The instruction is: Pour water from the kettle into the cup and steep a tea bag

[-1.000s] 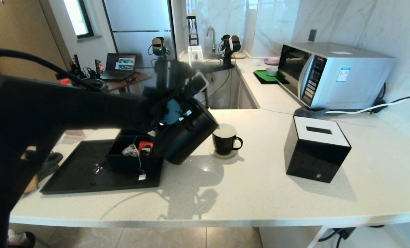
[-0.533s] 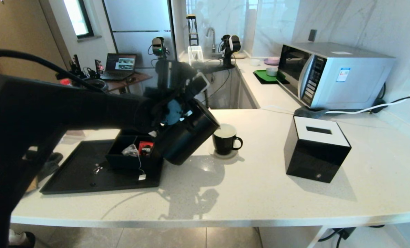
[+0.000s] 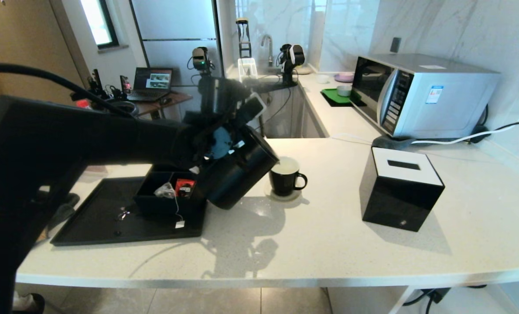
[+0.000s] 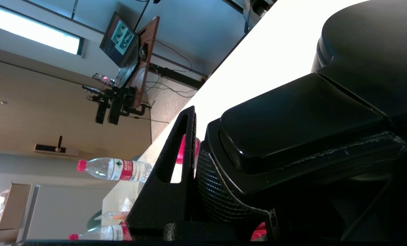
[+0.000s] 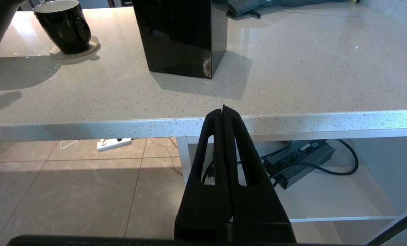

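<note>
Our left gripper [image 3: 224,139] is clamped on the handle of the one kettle [image 3: 237,172], tipped with its spout at the rim of the one cup [image 3: 285,176] on its coaster. We judge pouring is under way; a thin stream shows. One tea bag [image 3: 165,189] waits in the black box [image 3: 155,203], steeping undone. Our right gripper [image 5: 224,111], fingers pressed together, hangs below the counter's [image 5: 292,85] edge.
</note>
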`<state>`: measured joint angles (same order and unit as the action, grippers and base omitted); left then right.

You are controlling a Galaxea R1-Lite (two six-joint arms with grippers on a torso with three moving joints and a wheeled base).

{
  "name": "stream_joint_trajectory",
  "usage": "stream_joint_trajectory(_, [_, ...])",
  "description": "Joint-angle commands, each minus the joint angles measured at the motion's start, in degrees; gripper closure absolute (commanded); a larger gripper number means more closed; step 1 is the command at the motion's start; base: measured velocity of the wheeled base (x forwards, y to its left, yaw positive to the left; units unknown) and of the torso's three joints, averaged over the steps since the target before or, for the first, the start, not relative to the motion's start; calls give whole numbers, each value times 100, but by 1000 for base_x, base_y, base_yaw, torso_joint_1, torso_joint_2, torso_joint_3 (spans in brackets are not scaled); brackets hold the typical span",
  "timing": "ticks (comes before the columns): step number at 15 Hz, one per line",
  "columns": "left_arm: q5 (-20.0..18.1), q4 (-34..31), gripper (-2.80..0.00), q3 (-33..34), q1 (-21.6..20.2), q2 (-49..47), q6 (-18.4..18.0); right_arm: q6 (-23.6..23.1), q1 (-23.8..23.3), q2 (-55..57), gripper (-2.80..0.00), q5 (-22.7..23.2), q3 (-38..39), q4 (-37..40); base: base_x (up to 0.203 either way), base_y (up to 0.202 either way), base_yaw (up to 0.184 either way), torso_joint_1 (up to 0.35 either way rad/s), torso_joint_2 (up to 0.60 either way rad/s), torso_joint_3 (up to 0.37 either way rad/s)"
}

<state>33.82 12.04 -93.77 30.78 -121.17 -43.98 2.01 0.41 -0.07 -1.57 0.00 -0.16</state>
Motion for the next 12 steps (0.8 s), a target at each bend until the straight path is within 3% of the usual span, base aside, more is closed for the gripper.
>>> stream_joint_trajectory(1, [19, 9, 0, -1, 7, -20, -23, 9, 2, 7, 0, -1, 0, -2, 0, 0, 0, 0, 0, 0])
stream_joint_trajectory(12, [19, 62, 0, 24, 42, -4, 28, 1, 2, 7, 0, -1, 0, -2, 0, 0, 0, 0, 0, 0])
